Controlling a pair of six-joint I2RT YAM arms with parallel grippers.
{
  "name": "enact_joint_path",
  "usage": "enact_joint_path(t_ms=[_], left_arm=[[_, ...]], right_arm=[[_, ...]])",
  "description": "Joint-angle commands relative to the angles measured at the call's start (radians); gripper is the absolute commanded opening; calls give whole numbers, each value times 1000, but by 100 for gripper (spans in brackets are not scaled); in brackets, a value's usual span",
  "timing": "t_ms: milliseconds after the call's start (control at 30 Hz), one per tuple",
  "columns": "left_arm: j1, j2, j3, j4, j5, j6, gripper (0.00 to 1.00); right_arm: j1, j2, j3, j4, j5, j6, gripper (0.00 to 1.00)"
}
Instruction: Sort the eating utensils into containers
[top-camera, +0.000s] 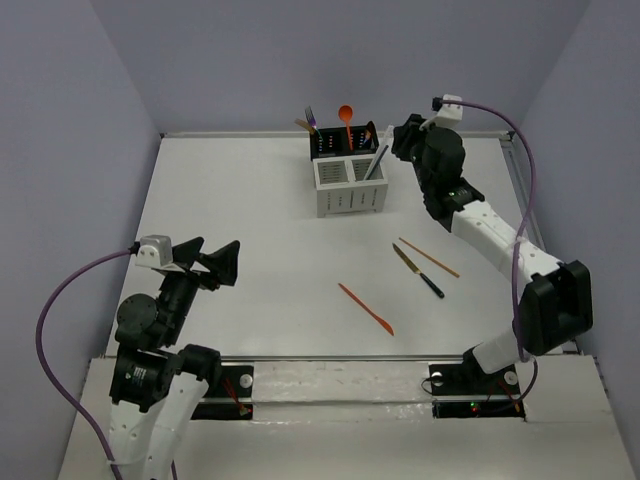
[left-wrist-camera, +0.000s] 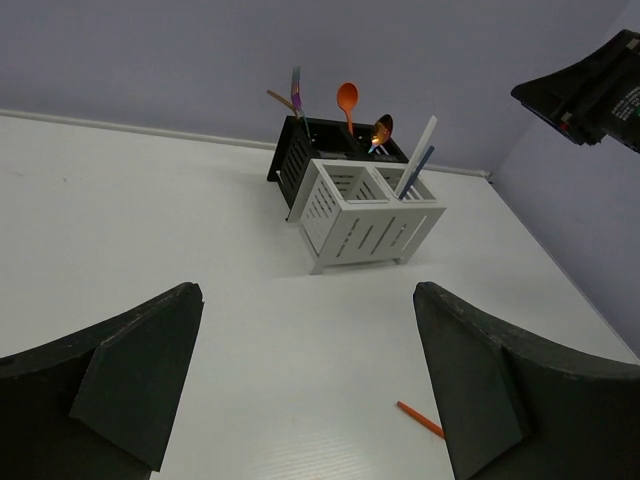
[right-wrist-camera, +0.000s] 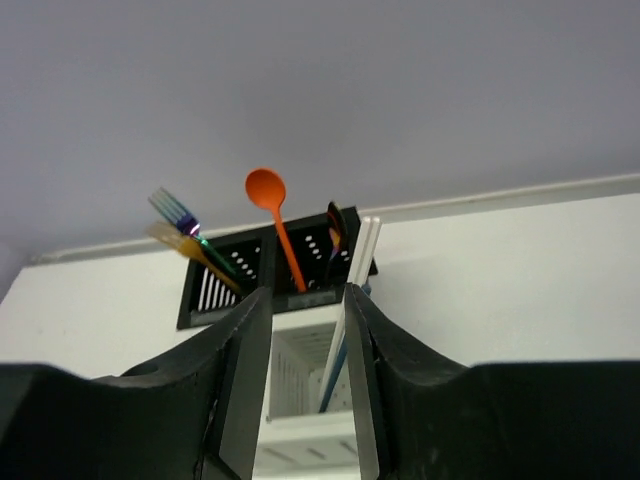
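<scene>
The right fingers (right-wrist-camera: 255, 325) are standing released, parted in the air to the right of the containers (top-camera: 350, 196), with a pair of white chopsticks (right-wrist-camera: 366, 248) and a dark blue utensil (right-wrist-camera: 333, 372) standing in the white container beyond the fingers; nothing is being grasped. Just beyond them an orange spoon (right-wrist-camera: 266, 188), a bluish fork (right-wrist-camera: 173, 208) and a gold utensil (right-wrist-camera: 168, 236) are leaning out of the black compartments at the back.

The left fingers (top-camera: 226, 262) are hanging spread wide and holding nothing, low over the near left part of the desk (top-camera: 240, 190), well apart from the holder block.

Three eating utensils are lying flat on the desk between the block and the near edge: an orange knife (top-camera: 365, 308) nearest the front, a gold-and-black knife (top-camera: 418, 272) to its right, and an orange chopstick (top-camera: 430, 258) just beside that one, under the right forearm. None is touching another.

The containers are sitting near the far edge, close to the back wall (top-camera: 330, 60). The left half of the desk is offering broad bare room; side walls are closing it in on both sides.
</scene>
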Motion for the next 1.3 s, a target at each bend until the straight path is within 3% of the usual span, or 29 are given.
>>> enact_joint_path(t_ms=[0,133,300,467,600,700,733,867,1033,1267], left_arm=[[-4,-24,18,50,11,7,99],[-22,-31,18,50,11,6,99],[-22,-35,16,50,14,6,99],[-22,-37,16,50,11,4,99],[-22,-34,16,48,8,4,99],[-22,-32,16,50,8,4,99],[-22,-29,16,48,8,4,99],[-22,-29,16,48,8,4,99],[-22,-31,16,50,8,4,99],[-22,-32,16,48,6,3,99]], right_arm=[[9,-83,-77,-316,-273,81,36],[124,-150,-228,-455,-277,75,32],[294,-144,-281,-640,-248,76,34],[423,-94,-306,-742,-260,81,58],[474,-40,-310,-803,-237,92,59],[500,-18,-313,-857,-215,140,52],[500,-24,-322,-866,-211,153,45],[535,-83,-348,-921,-273,207,42],[592,-120,-397,-949,-349,280,57],[603,-146,-532,-797,-458,391,74]])
